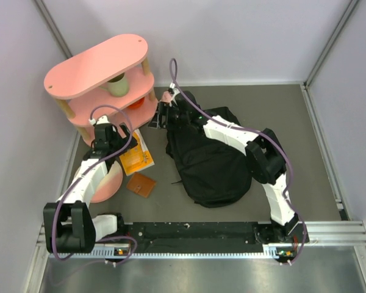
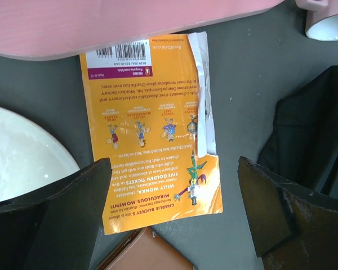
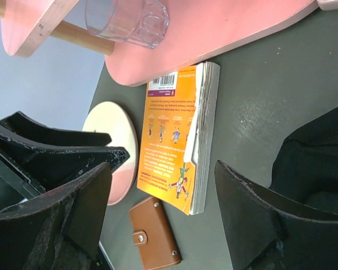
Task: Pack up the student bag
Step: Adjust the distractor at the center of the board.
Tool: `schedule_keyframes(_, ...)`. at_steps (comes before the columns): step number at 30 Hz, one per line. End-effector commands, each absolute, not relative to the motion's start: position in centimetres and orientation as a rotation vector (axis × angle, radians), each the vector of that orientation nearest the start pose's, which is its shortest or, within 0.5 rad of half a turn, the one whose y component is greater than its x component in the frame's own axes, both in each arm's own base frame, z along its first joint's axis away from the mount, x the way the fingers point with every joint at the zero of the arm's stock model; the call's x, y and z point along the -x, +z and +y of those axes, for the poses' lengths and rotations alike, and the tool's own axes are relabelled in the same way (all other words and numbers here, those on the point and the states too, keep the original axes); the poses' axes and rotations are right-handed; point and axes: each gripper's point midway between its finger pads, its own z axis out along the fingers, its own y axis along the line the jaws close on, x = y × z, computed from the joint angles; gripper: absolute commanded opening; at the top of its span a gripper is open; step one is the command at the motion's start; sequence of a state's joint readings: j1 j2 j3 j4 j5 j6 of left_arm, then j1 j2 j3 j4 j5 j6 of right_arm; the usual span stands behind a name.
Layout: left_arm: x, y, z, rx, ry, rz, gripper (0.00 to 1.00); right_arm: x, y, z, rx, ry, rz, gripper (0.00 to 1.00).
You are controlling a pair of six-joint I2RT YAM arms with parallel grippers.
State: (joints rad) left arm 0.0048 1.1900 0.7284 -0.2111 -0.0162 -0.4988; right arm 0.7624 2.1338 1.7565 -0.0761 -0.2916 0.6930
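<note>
The student bag (image 1: 210, 162), a floppy black backpack, lies in the middle of the table; its fabric shows at the right edge of both wrist views (image 2: 318, 124) (image 3: 318, 152). An orange paperback (image 1: 136, 157) lies flat by the pink shelf's foot, back cover up (image 2: 152, 129) (image 3: 177, 135). My left gripper (image 1: 117, 146) hovers over the book's near end, open and holding nothing (image 2: 173, 169). My right gripper (image 1: 158, 117) hangs by the bag's upper left corner, also open and empty (image 3: 163, 169), looking down at the book.
A brown snap wallet (image 1: 141, 184) (image 3: 155, 230) lies just below the book. A pink plate with a white face (image 1: 107, 183) (image 2: 22, 152) sits left of it. The pink three-tier shelf (image 1: 100, 67) holds a cup (image 1: 117, 85) and a clear glass (image 3: 127, 19). A pink mug (image 2: 327, 22) lies on its side nearby.
</note>
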Motion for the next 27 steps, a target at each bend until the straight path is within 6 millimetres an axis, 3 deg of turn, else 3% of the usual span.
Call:
schedule_keyframes(1, -33.3, 12.2, -1.8, 0.550, -0.261, 2.172, 0.98, -39.3, 21.4, 46.9, 0.247, 1.185, 2.099, 0.73)
schedule_keyframes(6, -32.6, 12.8, -1.7, 0.541, -0.261, 2.155, 0.98, -40.2, 22.4, 45.7, 0.241, 1.090, 2.059, 0.73)
schedule_keyframes(11, -31.7, 14.5, -2.2, 0.510, -0.301, 2.111, 0.98, -43.8, 21.6, 42.5, 0.134, 0.931, 2.049, 0.75)
schedule_keyframes(17, -31.1, 16.1, -4.4, 0.454, -0.410, 2.087, 0.98, -47.6, 21.5, 40.2, -0.041, 1.019, 2.041, 0.79)
schedule_keyframes(21, -31.0, 16.6, -4.7, 0.427, -0.418, 2.088, 0.99, -49.5, 20.7, 40.4, -0.162, 1.154, 2.046, 0.80)
schedule_keyframes(27, -30.7, 16.3, -3.9, 0.458, -0.369, 2.109, 0.99, -49.4, 18.6, 41.2, -0.196, 1.236, 2.094, 0.80)
